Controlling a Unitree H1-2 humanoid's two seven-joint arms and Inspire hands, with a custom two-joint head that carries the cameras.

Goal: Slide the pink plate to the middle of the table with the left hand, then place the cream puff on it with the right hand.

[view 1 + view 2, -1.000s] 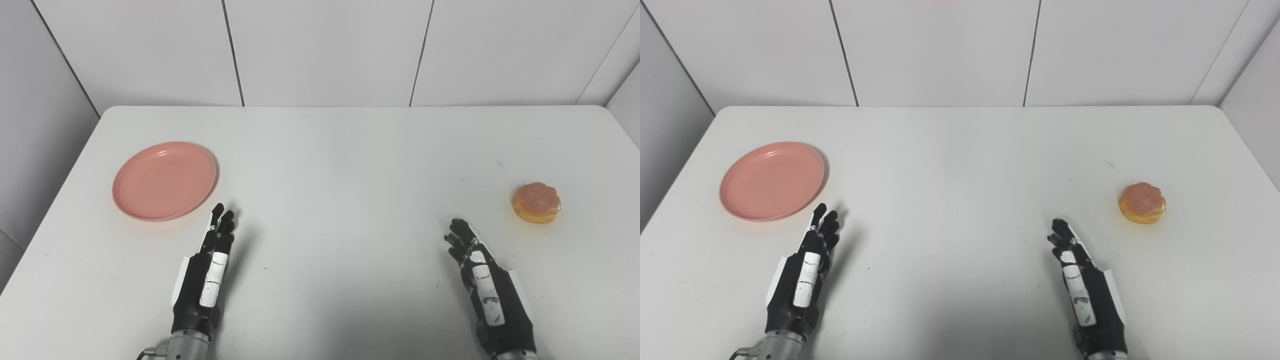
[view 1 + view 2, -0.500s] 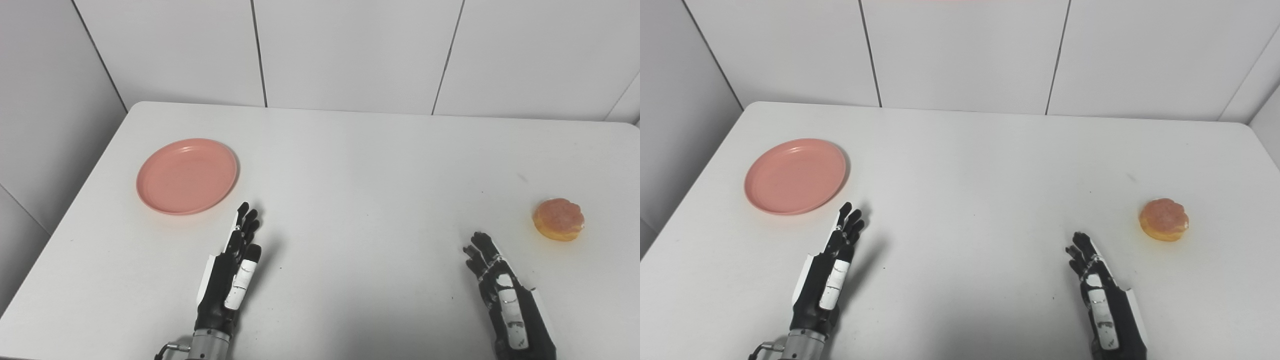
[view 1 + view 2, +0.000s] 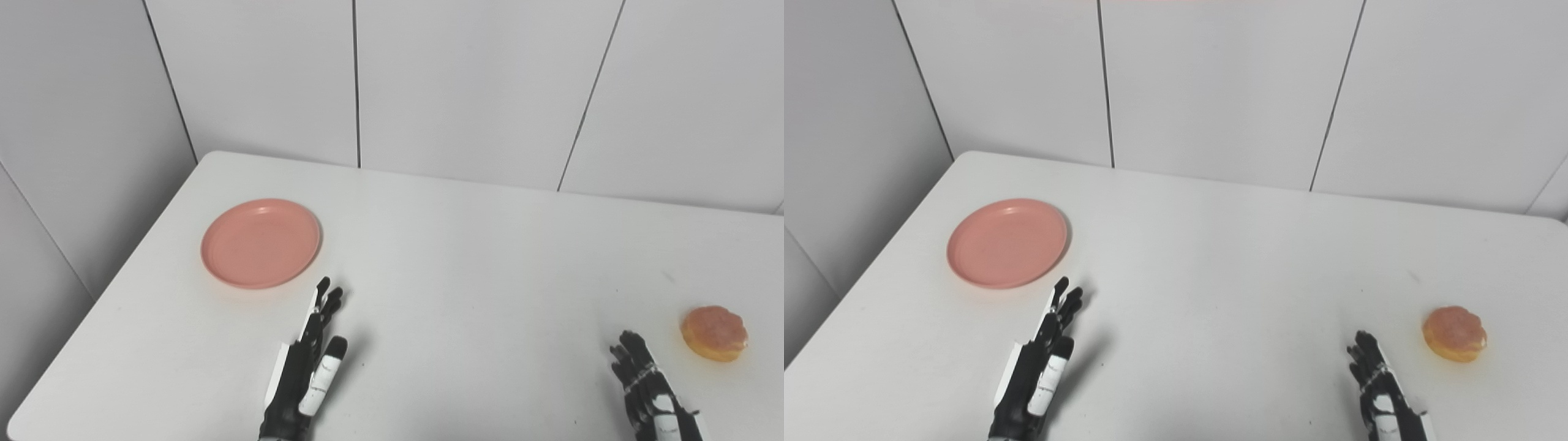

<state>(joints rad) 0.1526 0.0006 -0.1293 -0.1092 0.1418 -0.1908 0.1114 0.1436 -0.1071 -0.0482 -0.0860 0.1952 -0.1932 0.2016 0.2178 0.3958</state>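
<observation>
Left hand (image 3: 306, 373): we see it open, fingers straight and close together, pointing up and slightly right, past the pink plate's right side; holds nothing. Right hand (image 3: 1381, 392): open too, empty, partly cut off by frame edge. Plate is round, so no long axis; lies flat, rim up, on worktop (image 3: 465, 263) left side, just beyond left fingertips, apart. Cream puff (image 3: 1454, 334) sits at far right, near right hand, apart.
</observation>
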